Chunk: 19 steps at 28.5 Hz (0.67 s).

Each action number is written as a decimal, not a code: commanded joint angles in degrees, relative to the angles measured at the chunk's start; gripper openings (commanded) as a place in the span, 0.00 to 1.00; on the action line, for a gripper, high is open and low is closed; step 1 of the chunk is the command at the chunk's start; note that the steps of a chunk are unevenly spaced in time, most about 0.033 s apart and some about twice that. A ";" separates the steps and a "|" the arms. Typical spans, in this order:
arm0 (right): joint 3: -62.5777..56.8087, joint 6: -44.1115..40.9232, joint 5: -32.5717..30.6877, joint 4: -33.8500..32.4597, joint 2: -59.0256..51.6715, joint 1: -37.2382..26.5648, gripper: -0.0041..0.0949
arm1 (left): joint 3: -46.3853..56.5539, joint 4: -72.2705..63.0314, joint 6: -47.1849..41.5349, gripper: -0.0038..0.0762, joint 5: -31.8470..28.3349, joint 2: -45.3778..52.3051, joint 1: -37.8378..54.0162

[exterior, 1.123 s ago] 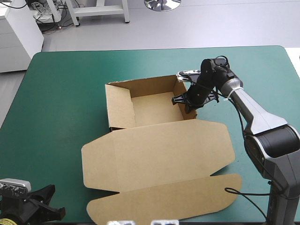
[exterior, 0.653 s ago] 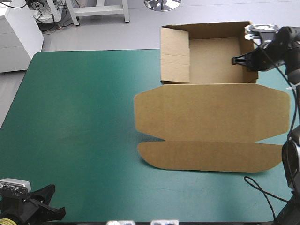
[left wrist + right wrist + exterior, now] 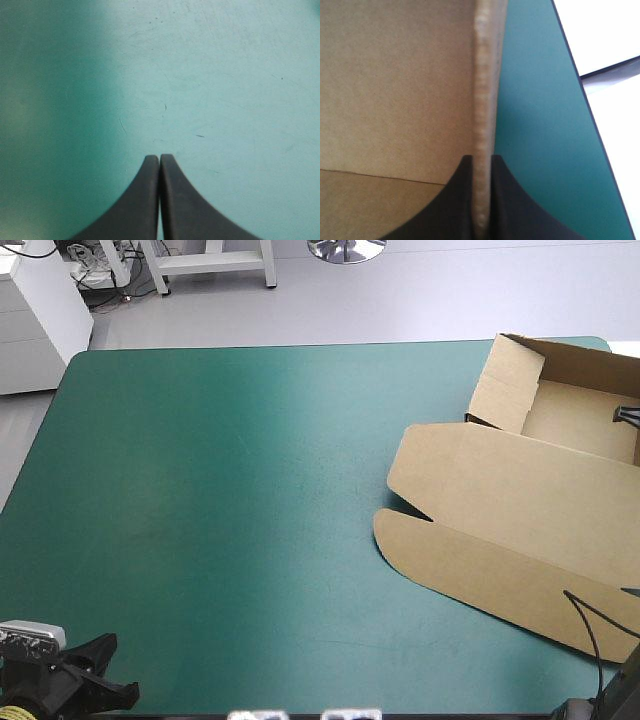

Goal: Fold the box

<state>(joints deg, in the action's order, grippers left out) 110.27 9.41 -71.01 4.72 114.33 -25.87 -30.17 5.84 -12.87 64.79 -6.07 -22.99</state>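
The box (image 3: 510, 495) lies as an open brown tray, lid flat, at the far right corner of the tabletop (image 3: 220, 490). The right gripper (image 3: 481, 162) has its black fingers pinched on a raised wall's edge. The left gripper (image 3: 159, 159) sits over bare teal-green cover, fingers pressed together

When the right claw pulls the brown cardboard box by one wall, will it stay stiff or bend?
Probably stiff: the brown cardboard box has upright walls. The right claw pinches only one thin wall edge, so that wall may flex. The wide flat lid probably drags and slides easily on the smooth teal-green table cover.
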 commanded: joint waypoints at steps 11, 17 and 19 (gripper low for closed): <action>-1.44 1.10 -0.85 2.04 -2.16 -3.47 0.14 | -1.25 -0.12 -0.48 0.04 -1.75 -0.95 0.10; -1.44 1.91 -0.85 7.21 -2.16 -5.85 0.58 | -1.25 -0.12 -0.48 0.04 -0.39 -0.95 0.10; -1.44 1.91 -0.85 6.88 -2.16 -5.96 0.74 | -1.25 -0.12 -0.37 0.04 -0.50 -0.95 0.10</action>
<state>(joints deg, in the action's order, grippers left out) 107.60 10.49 -70.94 10.18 115.38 -31.27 -30.17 5.73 -12.87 67.26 -6.07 -22.99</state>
